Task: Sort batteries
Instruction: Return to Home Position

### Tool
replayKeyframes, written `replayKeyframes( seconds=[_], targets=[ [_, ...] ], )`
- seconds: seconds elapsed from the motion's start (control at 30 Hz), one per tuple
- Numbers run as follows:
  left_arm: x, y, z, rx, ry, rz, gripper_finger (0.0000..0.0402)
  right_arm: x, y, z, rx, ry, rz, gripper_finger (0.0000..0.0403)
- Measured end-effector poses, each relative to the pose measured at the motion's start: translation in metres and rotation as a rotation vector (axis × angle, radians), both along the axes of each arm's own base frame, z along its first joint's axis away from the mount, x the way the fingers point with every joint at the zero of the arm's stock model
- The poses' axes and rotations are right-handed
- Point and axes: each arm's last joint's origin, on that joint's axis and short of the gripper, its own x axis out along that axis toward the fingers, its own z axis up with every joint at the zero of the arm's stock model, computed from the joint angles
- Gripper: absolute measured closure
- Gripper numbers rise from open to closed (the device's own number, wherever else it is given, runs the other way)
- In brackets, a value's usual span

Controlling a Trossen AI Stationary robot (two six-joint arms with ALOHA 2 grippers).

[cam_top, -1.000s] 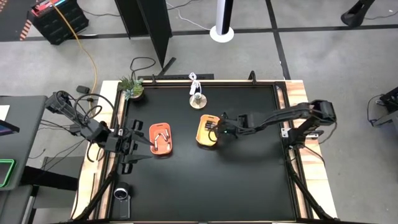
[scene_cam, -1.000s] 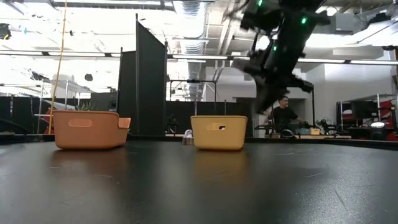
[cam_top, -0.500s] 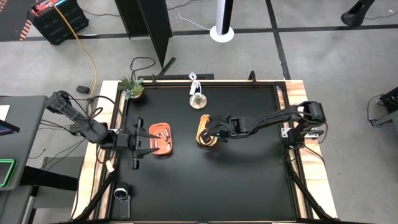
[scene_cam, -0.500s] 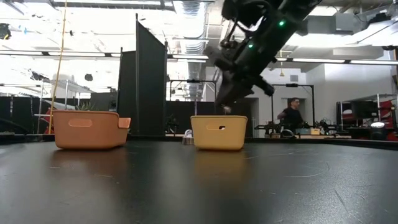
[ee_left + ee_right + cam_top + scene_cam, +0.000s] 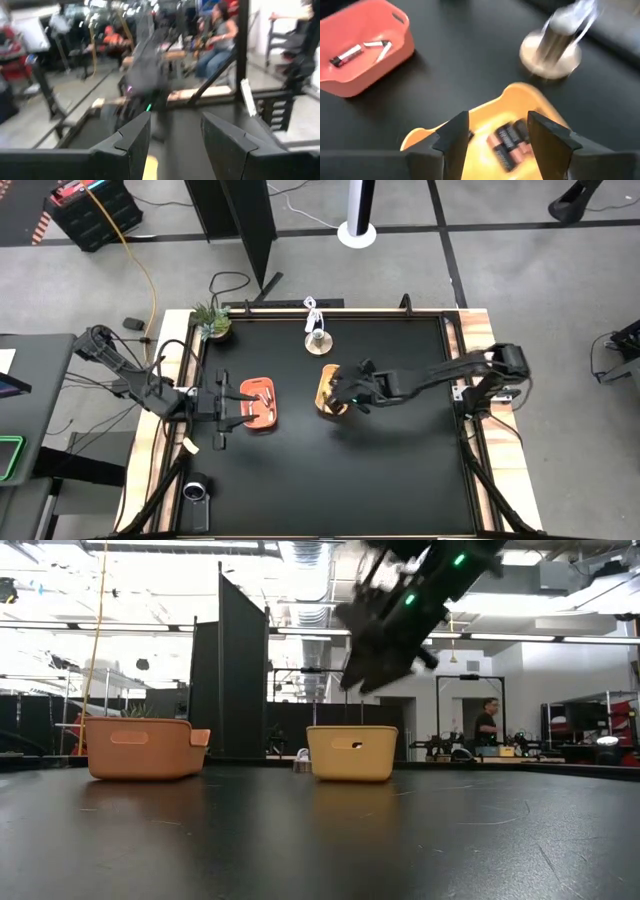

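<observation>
One orange tray [image 5: 355, 82], one yellow tray [image 5: 520, 91], batteries [image 5: 348, 54] inside

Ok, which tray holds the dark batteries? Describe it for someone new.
On the black table two small trays sit near the middle. Take the yellow tray, the right-hand one seen from above, under the right pincer. It holds dark batteries with copper ends; the orange tray by the left pincer holds pale batteries.

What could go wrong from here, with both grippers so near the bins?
1. The right gripper hangs open over the yellow bin; a low pull-back might catch its rim and spill the dark batteries.
2. The left gripper, open, sits at the edge of the orange bin; a sideways swing might shove it.
</observation>
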Motion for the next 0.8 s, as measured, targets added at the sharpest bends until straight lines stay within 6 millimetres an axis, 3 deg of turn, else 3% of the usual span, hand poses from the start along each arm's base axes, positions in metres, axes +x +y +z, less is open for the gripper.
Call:
replayKeyframes(
  seconds=[0.13, 0.27, 0.43, 0.47, 0.63, 0.8],
  targets=[
    [-0.009, 0.002, -0.005, -0.035, 0.056, 0.066, 0.0242, -0.018, 0.018, 0.022, -0.186, -0.055, 0.046, 0.0186],
    [-0.016, 0.004, -0.007, -0.028, 0.07, 0.078, 0.028, -0.042, 0.027, 0.034, -0.278, -0.167, 0.144, 0.0244],
    [-0.023, 0.01, -0.029, 0.003, 0.095, 0.085, 0.0371, -0.089, 0.028, 0.016, -0.27, -0.257, 0.233, 0.0377],
    [-0.025, 0.012, -0.035, 0.003, 0.097, 0.089, 0.0386, -0.099, 0.027, 0.013, -0.26, -0.308, 0.268, 0.0388],
    [-0.036, 0.023, -0.064, -0.022, 0.048, 0.087, 0.04, -0.143, 0.027, -0.005, -0.306, -0.546, 0.472, 0.0397],
    [-0.047, 0.032, -0.087, -0.028, 0.012, 0.085, 0.0401, -0.173, 0.02, -0.023, -0.346, -0.613, 0.578, 0.04]
  ],
)
